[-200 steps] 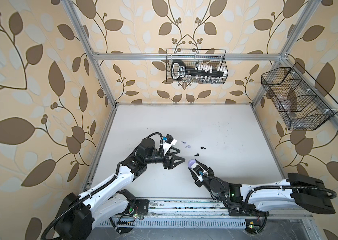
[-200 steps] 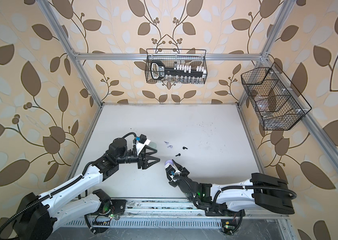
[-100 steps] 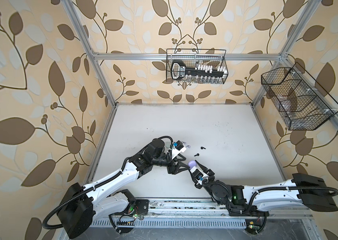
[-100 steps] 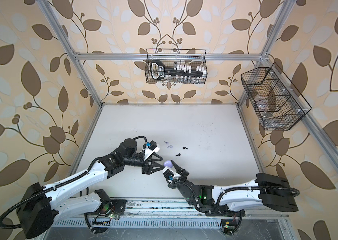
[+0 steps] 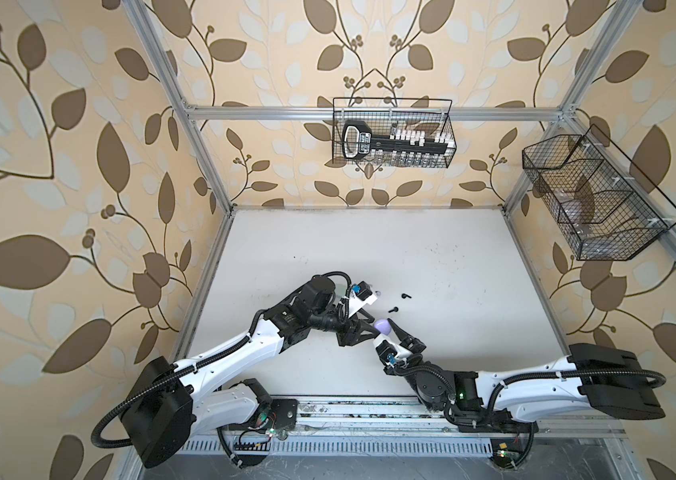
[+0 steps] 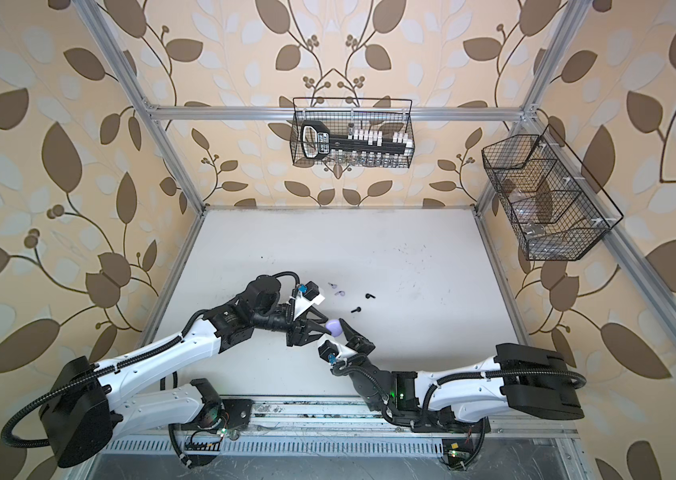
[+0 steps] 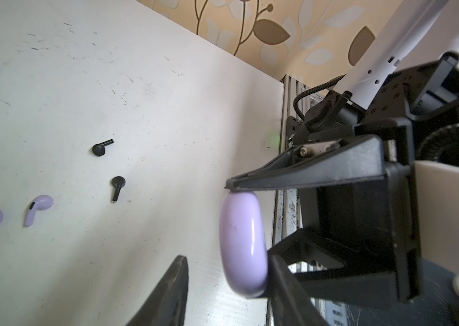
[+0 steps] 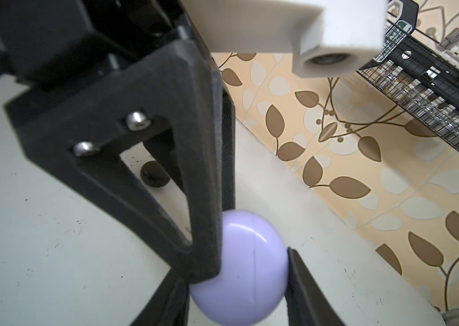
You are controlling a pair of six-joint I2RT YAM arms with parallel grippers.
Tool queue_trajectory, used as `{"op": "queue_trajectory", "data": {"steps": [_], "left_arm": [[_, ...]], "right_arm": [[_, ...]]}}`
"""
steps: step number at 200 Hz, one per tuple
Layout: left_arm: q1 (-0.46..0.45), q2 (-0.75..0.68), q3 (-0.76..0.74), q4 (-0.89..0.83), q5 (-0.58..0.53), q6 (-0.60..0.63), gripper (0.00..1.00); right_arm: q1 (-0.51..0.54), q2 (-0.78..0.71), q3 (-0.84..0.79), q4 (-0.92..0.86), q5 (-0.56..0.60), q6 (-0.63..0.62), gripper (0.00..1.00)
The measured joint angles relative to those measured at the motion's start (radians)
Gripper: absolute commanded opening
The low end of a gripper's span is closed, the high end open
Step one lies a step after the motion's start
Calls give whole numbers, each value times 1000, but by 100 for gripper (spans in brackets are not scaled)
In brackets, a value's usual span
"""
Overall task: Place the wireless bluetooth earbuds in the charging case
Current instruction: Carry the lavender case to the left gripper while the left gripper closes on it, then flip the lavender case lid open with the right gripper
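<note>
We judge the job to be at an early stage. Our right hand (image 5: 386,334) is clamped on the lilac charging case (image 5: 382,326) and holds it clear of the counter (image 5: 411,249) between its two fingers. In the right wrist view the seam round the case is a thin, tight line, so we take the lid to be down. Our left hand (image 6: 322,326) stands partly open and straddles the same case from the opposite side. In the left wrist view one of its fingers (image 7: 287,293) lies right beside the case, perhaps touching it. The other finger (image 7: 172,293) has a bare strip of counter showing between it and the case, so we do not count this as a grip yet. Neither hand holds an earbud. The two lilac earbuds (image 7: 39,207) lie loose on the counter just beyond the left hand's fingertips, close together. The two black earbuds (image 7: 117,185) lie a little past them, toward the right hand's side, apart from each other. We can make out no pale pair in these views. What looks done is only that the case is lifted and presented between the hands. The lid has to be opened, and then each lilac earbud must be picked up and seated inside. Whether the shut case already holds anything, we cannot tell.
</note>
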Motion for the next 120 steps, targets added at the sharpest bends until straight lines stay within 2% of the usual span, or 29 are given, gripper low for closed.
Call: {"op": "queue_trajectory", "data": {"steps": [60,96,120], "left_arm": [[0,24,16,0,22,3,45],[0,32,20,0,49,17,36],[0,36,28,0,60,23,36]], "right_arm": [[0,0,0,9,-1,-20,16],[1,0,1,10,-5,-24,16],[1,0,5,13,-9,-29,16]]}}
